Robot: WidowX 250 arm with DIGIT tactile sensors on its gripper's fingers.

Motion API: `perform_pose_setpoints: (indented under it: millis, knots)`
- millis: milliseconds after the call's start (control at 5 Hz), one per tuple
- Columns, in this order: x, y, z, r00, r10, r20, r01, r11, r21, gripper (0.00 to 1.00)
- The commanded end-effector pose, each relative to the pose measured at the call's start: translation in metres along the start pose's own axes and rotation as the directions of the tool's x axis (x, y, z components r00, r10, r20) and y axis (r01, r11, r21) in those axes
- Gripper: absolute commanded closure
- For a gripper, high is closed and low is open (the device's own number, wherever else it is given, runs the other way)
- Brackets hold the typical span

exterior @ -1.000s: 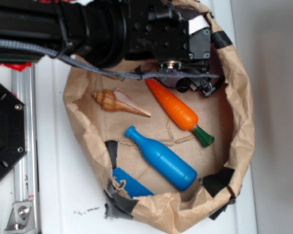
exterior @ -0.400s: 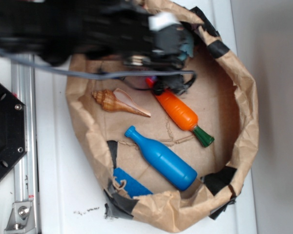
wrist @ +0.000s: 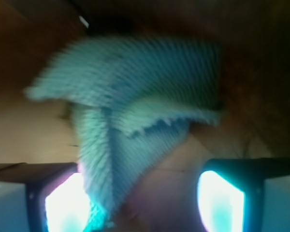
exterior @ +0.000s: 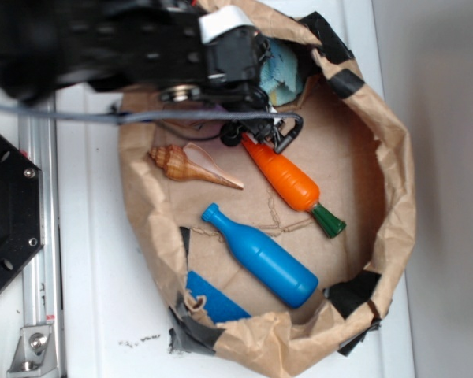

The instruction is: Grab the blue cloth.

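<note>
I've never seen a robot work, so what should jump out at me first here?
The black robot arm reaches across the top of a crumpled brown paper bag. Inside lie a bright orange carrot, a glossy blue bottle and a seashell. In the wrist view, the pale blue cloth fills the frame just beyond the gripper.

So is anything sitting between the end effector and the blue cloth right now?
Nothing visible. In the wrist view the blue cloth lies directly ahead of the end effector, one fold reaching down beside a finger. The carrot lies off to the side.
</note>
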State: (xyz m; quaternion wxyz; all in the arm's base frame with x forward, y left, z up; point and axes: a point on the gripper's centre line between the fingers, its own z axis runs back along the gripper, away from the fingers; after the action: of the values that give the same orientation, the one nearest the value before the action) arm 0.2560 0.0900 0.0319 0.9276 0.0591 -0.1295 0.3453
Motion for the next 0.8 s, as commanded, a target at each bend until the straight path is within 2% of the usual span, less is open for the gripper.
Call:
perform_pose_setpoints:
  millis: [0, 400, 600]
  knots:
    - [0.0408, 0.0049, -0.0024, 0.997, 0.065, 0.037, -0.066, 0.998, 0.020, 0.00]
    - [0.0433, 0.0101, 0.0027, 0.997, 0.055, 0.058, -0.057, 0.998, 0.031, 0.00]
    - [0.0484, 0.0022, 0.0069, 0.997, 0.027, 0.068, -0.026, 1.000, -0.009, 0.00]
